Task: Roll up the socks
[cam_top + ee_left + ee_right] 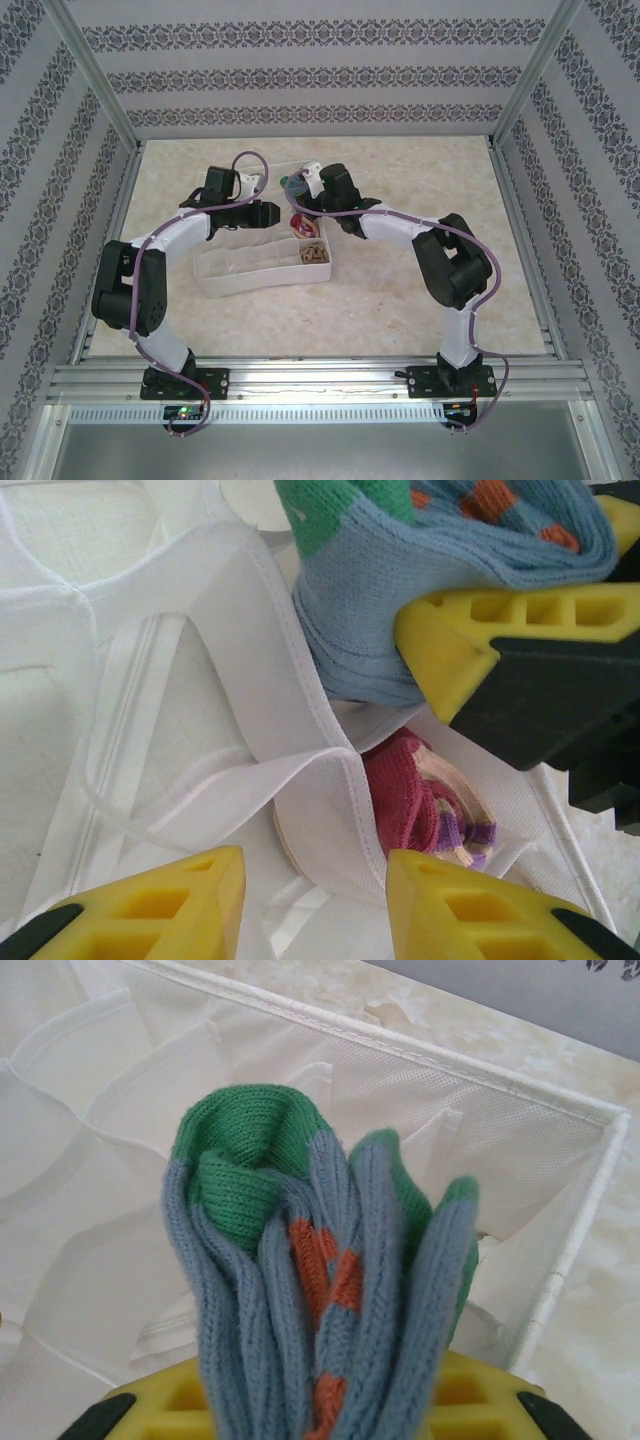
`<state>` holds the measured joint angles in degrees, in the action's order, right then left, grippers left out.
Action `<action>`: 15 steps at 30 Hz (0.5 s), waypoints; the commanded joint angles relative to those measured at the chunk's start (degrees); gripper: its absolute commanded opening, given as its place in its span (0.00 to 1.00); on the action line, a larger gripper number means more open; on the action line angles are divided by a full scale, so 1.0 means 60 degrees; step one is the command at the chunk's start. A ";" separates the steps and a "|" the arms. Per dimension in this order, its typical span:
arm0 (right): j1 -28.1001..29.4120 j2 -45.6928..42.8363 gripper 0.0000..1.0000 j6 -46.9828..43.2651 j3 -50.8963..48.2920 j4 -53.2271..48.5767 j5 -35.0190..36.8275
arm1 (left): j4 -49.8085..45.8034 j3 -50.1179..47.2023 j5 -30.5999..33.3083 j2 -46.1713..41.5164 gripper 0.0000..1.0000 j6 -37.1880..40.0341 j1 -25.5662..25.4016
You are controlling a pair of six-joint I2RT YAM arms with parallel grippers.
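Note:
A rolled blue sock (310,1290) with a green toe and orange stripes stands bunched between the yellow fingers of my right gripper (320,1405), which is shut on it above the white fabric box (450,1070). In the top view this sock (292,185) hangs over the box's far end. A rolled tan sock with a maroon toe (410,790) sits in a compartment just below it. A brown argyle sock (313,253) lies rolled in a compartment at the box's right end. My left gripper (315,910) is open, its fingers above the partition walls (330,810).
The box (250,280) lies across the middle of the marble-patterned table, with several vacant compartments on its left side. Both arms reach in over it, close together. Patterned walls and metal rails (300,375) enclose the table.

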<state>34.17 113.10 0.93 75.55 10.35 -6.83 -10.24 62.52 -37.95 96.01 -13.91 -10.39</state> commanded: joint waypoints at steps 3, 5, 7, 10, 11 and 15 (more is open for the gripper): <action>0.0139 -0.0134 0.40 -0.0314 -0.0487 -0.0680 0.0010 | -0.0185 0.0613 0.0188 0.0111 0.42 -0.0210 0.0194; 0.0126 -0.0231 0.47 -0.0205 -0.0568 -0.0551 -0.0140 | -0.0061 0.0731 0.0181 0.0112 0.42 -0.0284 0.0217; 0.0106 -0.0326 0.51 -0.0012 -0.0609 -0.0433 -0.0223 | 0.0047 0.0877 0.0159 0.0142 0.42 -0.0361 0.0241; 0.0068 -0.0448 0.55 0.0411 -0.0566 -0.0394 -0.0176 | 0.0144 0.1058 0.0116 0.0225 0.42 -0.0457 0.0238; 0.0041 -0.0494 0.57 0.0568 -0.0551 -0.0378 -0.0179 | 0.0166 0.1090 0.0079 0.0268 0.42 -0.0487 0.0243; -0.0025 -0.0640 0.60 0.1183 -0.0436 -0.0400 -0.0260 | 0.0267 0.1155 -0.0042 0.0401 0.42 -0.0561 0.0244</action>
<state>34.37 111.09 3.64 73.58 10.63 -7.46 -9.96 68.20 -37.30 97.32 -15.86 -9.63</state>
